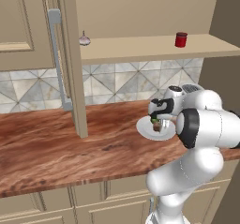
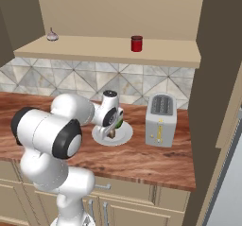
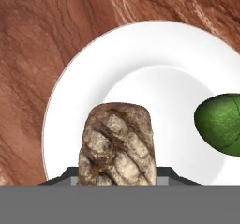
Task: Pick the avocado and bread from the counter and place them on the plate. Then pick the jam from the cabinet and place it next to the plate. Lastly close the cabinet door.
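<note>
The gripper (image 1: 157, 123) is closed on the bread (image 3: 117, 145), just over the plate (image 3: 140, 59) beside the avocado (image 3: 220, 123). The next move is probably to release it, then fetch the jam (image 1: 181, 39).

wall: grey diamond-pattern tile backsplash (image 1: 136, 80) | below: beige drawers (image 1: 56, 209) | right: tall brown panel (image 2: 212, 102)

Both base views look forward and down from behind, left and right, sharing the plate (image 1: 146, 130); the hand view looks down close over it. The surface (image 2: 142, 161) lies beneath.
</note>
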You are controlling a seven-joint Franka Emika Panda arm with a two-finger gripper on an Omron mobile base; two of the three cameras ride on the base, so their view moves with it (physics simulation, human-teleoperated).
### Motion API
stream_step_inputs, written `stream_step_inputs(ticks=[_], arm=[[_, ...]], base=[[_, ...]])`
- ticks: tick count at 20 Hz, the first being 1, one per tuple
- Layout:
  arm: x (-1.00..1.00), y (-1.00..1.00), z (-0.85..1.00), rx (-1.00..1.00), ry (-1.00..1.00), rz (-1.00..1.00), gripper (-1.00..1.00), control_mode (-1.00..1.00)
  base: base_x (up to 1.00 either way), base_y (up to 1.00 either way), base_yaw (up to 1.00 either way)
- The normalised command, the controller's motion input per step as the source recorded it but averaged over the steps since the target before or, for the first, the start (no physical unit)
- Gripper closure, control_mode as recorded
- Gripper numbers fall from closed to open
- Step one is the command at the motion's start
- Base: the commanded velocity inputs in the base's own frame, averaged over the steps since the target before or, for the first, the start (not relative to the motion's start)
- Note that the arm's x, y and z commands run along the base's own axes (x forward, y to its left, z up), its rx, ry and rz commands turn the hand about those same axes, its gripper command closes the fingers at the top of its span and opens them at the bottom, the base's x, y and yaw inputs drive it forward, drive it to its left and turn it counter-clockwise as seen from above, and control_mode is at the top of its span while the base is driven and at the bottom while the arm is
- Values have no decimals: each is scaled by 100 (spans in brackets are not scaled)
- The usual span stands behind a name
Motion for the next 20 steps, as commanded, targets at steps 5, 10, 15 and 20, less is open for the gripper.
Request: stream_step_inputs(ticks=[5,10,15,20], arm=[[0,0,-18,-3,0,0,100,-100],[0,0,-12,-3,-1,0,100,-100],[0,0,-6,-4,-2,0,100,-100],[0,0,-1,-6,-5,0,100,-100]], base=[[0,0,0],[0,0,0],[0,0,0],[0,0,0]])
